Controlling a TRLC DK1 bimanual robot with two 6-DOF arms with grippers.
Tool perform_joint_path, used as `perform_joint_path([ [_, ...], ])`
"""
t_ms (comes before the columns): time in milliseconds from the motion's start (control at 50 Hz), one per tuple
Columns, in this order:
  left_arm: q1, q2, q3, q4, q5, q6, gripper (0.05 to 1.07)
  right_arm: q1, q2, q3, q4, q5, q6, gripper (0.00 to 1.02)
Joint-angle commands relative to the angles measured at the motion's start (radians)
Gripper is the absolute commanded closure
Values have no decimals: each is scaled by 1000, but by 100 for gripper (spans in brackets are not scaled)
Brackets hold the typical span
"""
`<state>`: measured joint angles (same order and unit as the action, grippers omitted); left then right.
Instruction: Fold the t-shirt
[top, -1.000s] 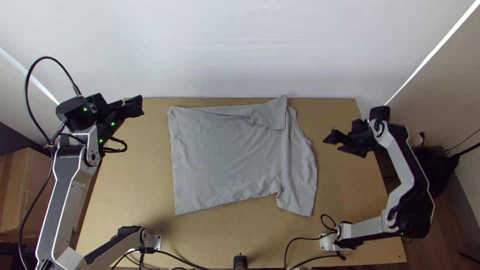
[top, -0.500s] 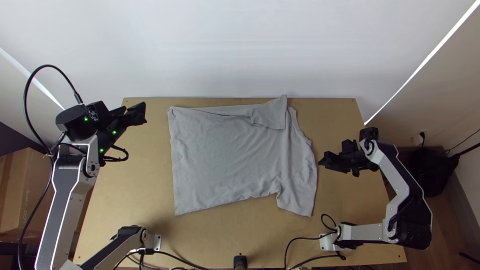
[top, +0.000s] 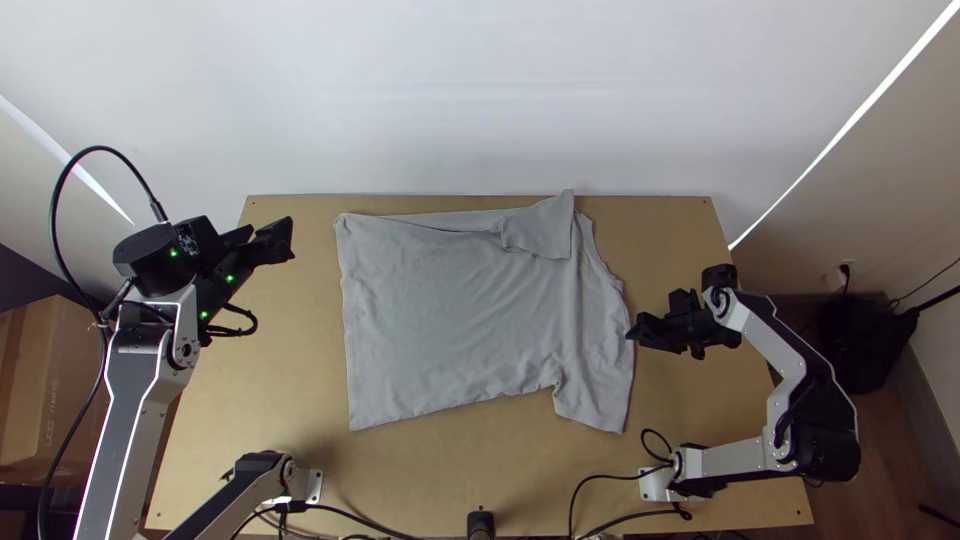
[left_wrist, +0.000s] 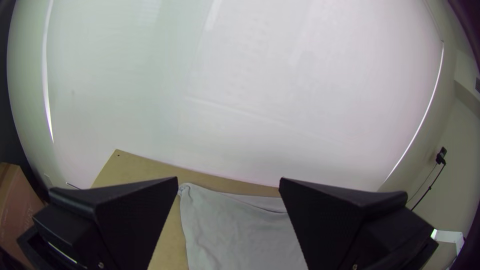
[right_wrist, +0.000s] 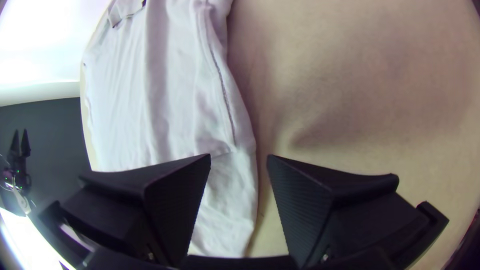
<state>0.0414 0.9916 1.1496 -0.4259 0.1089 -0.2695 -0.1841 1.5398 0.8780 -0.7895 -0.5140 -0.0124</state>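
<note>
The grey t-shirt (top: 450, 320) lies spread on the table, its far right corner turned over in a flap and a sleeve extending toward the near right. My left gripper (top: 292, 238) is over the table's left side, apart from the cloth. My right gripper (top: 634, 334) is at the shirt's right edge. In the left wrist view my left gripper (left_wrist: 228, 182) stands open, with the shirt (left_wrist: 240, 230) beyond it. In the right wrist view my right gripper (right_wrist: 238, 159) is open above the shirt's edge (right_wrist: 225, 185), holding nothing.
The wooden table (top: 270, 400) has bare wood around the shirt. A white wall (top: 480, 90) stands behind its far edge. Black cables (top: 600, 480) lie near the arm bases, and a cardboard box (top: 50, 390) is off to the left.
My right gripper has moved left and nearer the table's front, up to the shirt's right edge. My left gripper has shifted slightly toward the near side. The shirt has stayed the same.
</note>
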Motion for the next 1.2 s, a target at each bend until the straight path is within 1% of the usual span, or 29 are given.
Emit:
perform_joint_path([
  [0, 9, -21, -17, -10, 5, 7, 10, 38, 29, -42, 26, -11, 2, 49],
  [60, 9, -22, -22, -13, 5, 18, 10, 57, 29, -57, 44, -11, 9, 49],
  [80, 9, -22, -25, -13, 5, 21, 10, 64, 29, -63, 58, -9, 15, 52],
  [100, 9, -22, -27, -16, 5, 23, 10, 71, 29, -70, 73, -9, 23, 57],
  [140, 9, -24, -33, -20, 5, 27, 10, 72, 26, -86, 118, -9, 29, 75],
  [160, 9, -24, -36, -22, 5, 32, 10, 72, 22, -94, 148, -9, 34, 86],
  [200, 9, -25, -41, -27, 5, 39, 10, 72, 14, -109, 197, -8, 51, 100],
  [300, 9, -30, -51, -57, 5, 69, 10, 72, -10, -125, 214, -4, 60, 100],
  [420, 3, -34, -57, -163, 6, 154, 10, 66, -30, -119, 214, 6, 60, 100],
  [480, -3, -47, -77, -221, 14, 230, 11, 57, -43, -117, 213, 6, 60, 100],
  [600, -5, -79, -134, -366, 78, 394, 11, 48, -73, -123, 214, 9, 58, 100],
  [700, -44, -84, -171, -597, 103, 569, 11, 44, -89, -129, 213, 11, 58, 100],
  [800, -92, -107, -228, -786, 91, 693, 11, 46, -104, -131, 208, 12, 61, 100],
  [860, -94, -114, -272, -787, 84, 716, 11, 52, -110, -131, 203, 17, 65, 100],
  [920, -101, -103, -301, -823, 61, 739, 12, 55, -116, -132, 202, 17, 72, 100],
  [980, -117, -94, -333, -824, 35, 730, 19, 63, -124, -132, 200, 19, 86, 100],
  [1020, -138, -90, -358, -827, 28, 727, 20, 66, -133, -136, 199, 19, 89, 100],
  [1120, -218, -90, -427, -815, -60, 724, 20, 77, -149, -139, 199, 23, 104, 100],
  [1180, -264, -93, -464, -797, -75, 713, 20, 80, -153, -139, 199, 25, 106, 100],
])
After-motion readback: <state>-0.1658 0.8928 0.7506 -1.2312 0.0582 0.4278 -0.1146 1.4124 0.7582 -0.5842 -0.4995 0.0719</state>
